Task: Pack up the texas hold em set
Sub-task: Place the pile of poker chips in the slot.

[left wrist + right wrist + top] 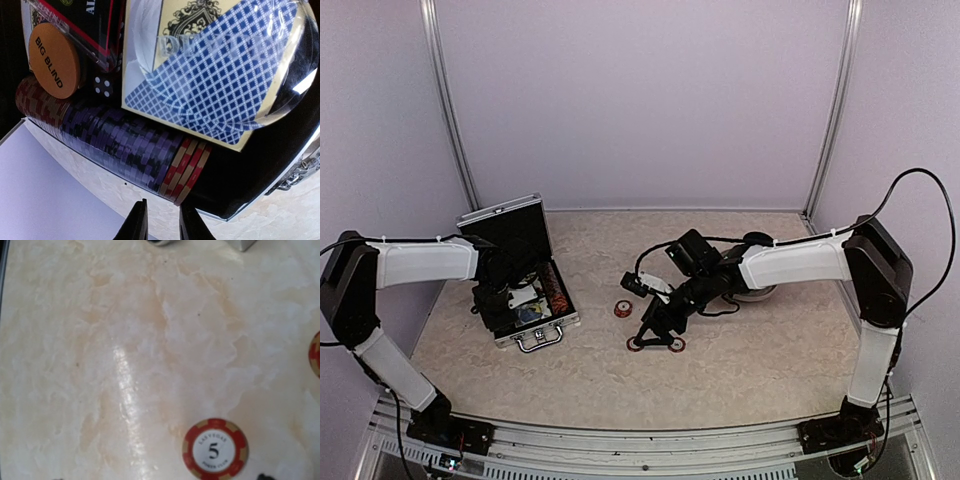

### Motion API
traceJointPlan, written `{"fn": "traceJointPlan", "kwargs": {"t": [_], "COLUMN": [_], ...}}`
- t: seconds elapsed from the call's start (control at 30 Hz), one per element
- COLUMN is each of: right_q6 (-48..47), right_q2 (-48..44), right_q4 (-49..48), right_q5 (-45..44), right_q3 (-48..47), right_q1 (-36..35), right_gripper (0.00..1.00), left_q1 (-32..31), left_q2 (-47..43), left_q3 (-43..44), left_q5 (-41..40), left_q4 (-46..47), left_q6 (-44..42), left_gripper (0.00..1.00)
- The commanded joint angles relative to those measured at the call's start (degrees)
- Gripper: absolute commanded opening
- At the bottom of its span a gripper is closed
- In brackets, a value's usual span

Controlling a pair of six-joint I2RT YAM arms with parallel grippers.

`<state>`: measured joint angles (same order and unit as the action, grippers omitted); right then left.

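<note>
The silver briefcase lies open at about nine o'clock on the surface, with its lid raised toward twelve. The left pincer hangs close to the case's contents, its fingers only a sliver apart and pinching nothing. Ahead of it a row of chips stands on edge against the black lining: dark purple ones with red ones at either end. At the row's eleven o'clock sits an orange BIG BLIND disc, with a black die just beside it. Toward one o'clock a blue-checked card box lies under a clear disc. The right pincer points down at the middle of the surface, spread wide and empty. A small stack of chips stands at its ten o'clock, and two more red ones lie by its fingertips. The right wrist view shows a red-and-white chip marked 5 lying flat on the marble.
</note>
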<state>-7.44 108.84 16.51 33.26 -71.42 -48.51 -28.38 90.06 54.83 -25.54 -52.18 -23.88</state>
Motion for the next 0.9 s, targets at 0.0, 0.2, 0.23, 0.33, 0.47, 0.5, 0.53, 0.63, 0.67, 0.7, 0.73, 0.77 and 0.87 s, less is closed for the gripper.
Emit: {"fn": "traceJointPlan", "kwargs": {"t": [0.0, 0.2, 0.23, 0.33, 0.47, 0.5, 0.53, 0.63, 0.67, 0.7, 0.73, 0.77, 0.87], "right_q6": [-0.29, -0.41, -0.46, -0.47, -0.47, -0.53, -0.54, -0.48, -0.47, -0.47, -0.47, -0.47, -0.42], "right_q2": [0.59, 0.55, 0.63, 0.59, 0.6, 0.55, 0.53, 0.41, 0.47, 0.43, 0.53, 0.57, 0.62], "right_q4": [0.59, 0.76, 0.8, 0.88, 0.96, 0.85, 0.81, 0.66, 0.67, 0.64, 0.67, 0.75, 0.8], "right_q5": [0.93, 0.78, 0.76, 0.67, 0.54, 0.5, 0.45, 0.41, 0.41, 0.41, 0.41, 0.41, 0.49], "right_q3": [-1.43, -1.29, -1.34, -1.36, -1.44, -1.34, -1.34, -1.27, -1.29, -1.28, -1.3, -1.37, -1.44], "right_q1": [0.52, 0.52, 0.52, 0.52, 0.52, 0.52, 0.52, 0.52, 0.48, 0.52, 0.57, 0.53, 0.52], "right_gripper": [0.83, 0.83, 0.83, 0.83, 0.83, 0.83, 0.83, 0.83, 0.83, 0.83, 0.83, 0.83, 0.83], "left_q1": [0.43, 0.43, 0.43, 0.43, 0.35, 0.34, 0.27, 0.09, 0.08, 0.08, 0.08, 0.08, -0.45], "left_q2": [-0.65, -0.26, -0.12, 0.02, -0.65, -0.89, -1.27, -3.05, -3.96, -5.05, -5.7, -6.53, -8.5], "left_q3": [0.4, 0.07, 0.12, 0.63, 2.06, 2.12, 2.06, 1.63, 1.58, 1.52, 1.39, 1.27, 1.52], "left_q5": [-3.2, -2.94, -3.14, -3.23, -1.02, -0.51, -0.14, 0.77, 1.21, 1.72, 2.29, 2.66, 4.85], "left_q4": [1.71, 2.31, 2.35, 1.94, 0.31, 0.03, -0.09, 0.1, 0.28, 0.44, 0.56, 0.86, 1.05], "left_q6": [1.87, 2.11, 2.23, 2.86, 4.36, 4.62, 4.83, 4.82, 4.86, 4.89, 4.77, 4.8, 4.72], "left_gripper": [0.23, 0.24, 0.24, 0.25, 0.32, 0.36, 0.38, 0.41, 0.42, 0.44, 0.45, 0.46, 0.48]}}
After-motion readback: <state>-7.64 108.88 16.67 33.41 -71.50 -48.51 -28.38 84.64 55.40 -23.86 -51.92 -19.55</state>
